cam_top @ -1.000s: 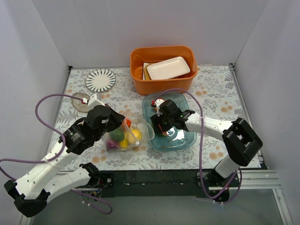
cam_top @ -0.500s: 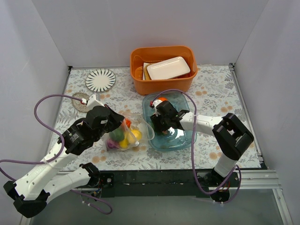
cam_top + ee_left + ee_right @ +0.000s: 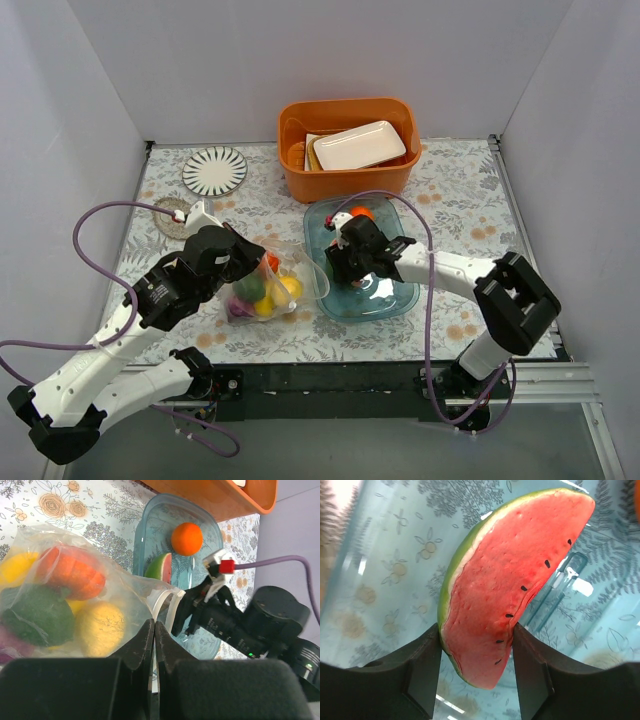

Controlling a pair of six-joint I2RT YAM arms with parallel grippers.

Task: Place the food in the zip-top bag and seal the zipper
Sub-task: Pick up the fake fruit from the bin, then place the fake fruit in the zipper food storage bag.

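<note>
we're scanning all three views and we can't read any text, label, brand, number or sign on anything here.

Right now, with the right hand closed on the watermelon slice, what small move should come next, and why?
Probably lift the watermelon slice clear of the tray, ready to carry it left to the zip-top bag. The right hand grips the slice between both fingers, low inside the tray, and the left hand pinches the bag's edge on the tray side.
</note>
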